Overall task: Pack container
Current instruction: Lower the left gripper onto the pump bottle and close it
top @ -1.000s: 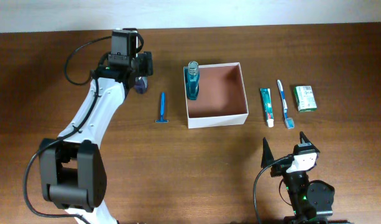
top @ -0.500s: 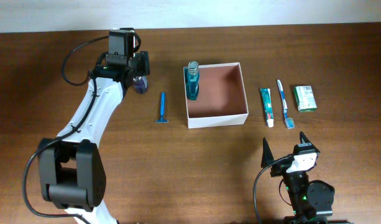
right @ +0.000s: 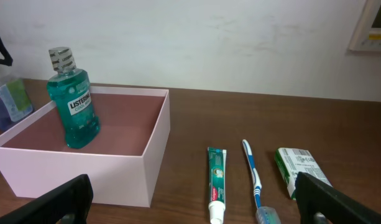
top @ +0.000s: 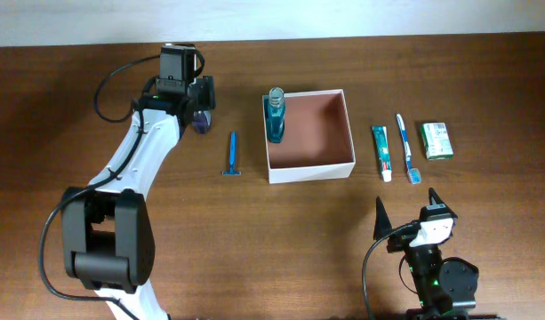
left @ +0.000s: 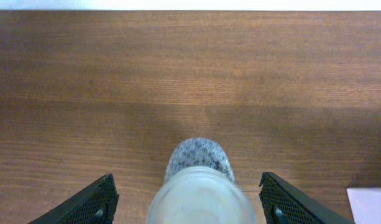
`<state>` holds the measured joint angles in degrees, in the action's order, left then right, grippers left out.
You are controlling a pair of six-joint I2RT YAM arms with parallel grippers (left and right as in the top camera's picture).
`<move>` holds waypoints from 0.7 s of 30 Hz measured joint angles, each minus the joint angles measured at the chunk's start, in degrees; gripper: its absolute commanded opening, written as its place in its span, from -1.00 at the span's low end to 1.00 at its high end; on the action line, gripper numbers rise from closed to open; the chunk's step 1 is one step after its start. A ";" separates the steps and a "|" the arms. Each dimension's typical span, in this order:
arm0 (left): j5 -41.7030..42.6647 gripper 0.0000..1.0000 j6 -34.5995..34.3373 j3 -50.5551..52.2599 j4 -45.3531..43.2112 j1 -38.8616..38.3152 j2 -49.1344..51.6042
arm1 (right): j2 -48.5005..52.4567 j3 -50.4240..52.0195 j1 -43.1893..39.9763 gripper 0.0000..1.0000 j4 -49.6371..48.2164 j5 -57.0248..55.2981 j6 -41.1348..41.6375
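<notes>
The container [top: 312, 169] is a white-walled square box with a reddish-brown inside at the table's middle. It also shows in the right wrist view [right: 103, 180]. A teal mouthwash bottle [top: 275, 116] stands upright in its far left corner. My left gripper [top: 201, 100] is open, its jaws [left: 190, 208] on either side of a small purple-blue bottle [left: 199, 186] with a pale cap, left of the container. My right gripper [top: 407, 215] is open and empty near the front edge, facing the items [right: 196, 208].
A blue razor [top: 231, 154] lies between the small bottle and the container. Right of the container lie a toothpaste tube [top: 381, 152], a blue toothbrush [top: 407, 149] and a green packet [top: 436, 140]. A white wall stands behind the table.
My left gripper has shifted very slightly over the small bottle. The right arm and the items on the table have not moved.
</notes>
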<state>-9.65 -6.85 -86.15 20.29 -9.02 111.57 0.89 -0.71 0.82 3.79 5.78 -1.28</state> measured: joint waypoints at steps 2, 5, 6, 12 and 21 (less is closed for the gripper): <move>0.00 0.48 0.00 0.00 -0.02 0.00 0.00 | 0.00 0.00 0.00 0.97 0.00 0.00 -0.04; -0.02 0.37 0.00 0.00 -0.13 0.00 0.00 | 0.00 0.00 0.00 0.97 0.00 0.02 -0.02; 0.00 0.32 -0.04 0.00 -0.24 0.00 0.00 | 0.00 0.00 0.00 0.97 0.00 0.02 -0.02; -0.02 0.18 0.22 0.00 -0.87 0.00 0.00 | 0.00 0.00 0.00 0.97 0.00 0.00 -0.02; 0.00 -0.18 0.39 0.00 -0.90 0.00 0.00 | 0.00 0.00 0.00 0.97 0.00 0.02 -0.04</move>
<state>-9.65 -6.46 -86.15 19.40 -9.02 111.57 0.89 -0.71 0.82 3.79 5.80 -1.32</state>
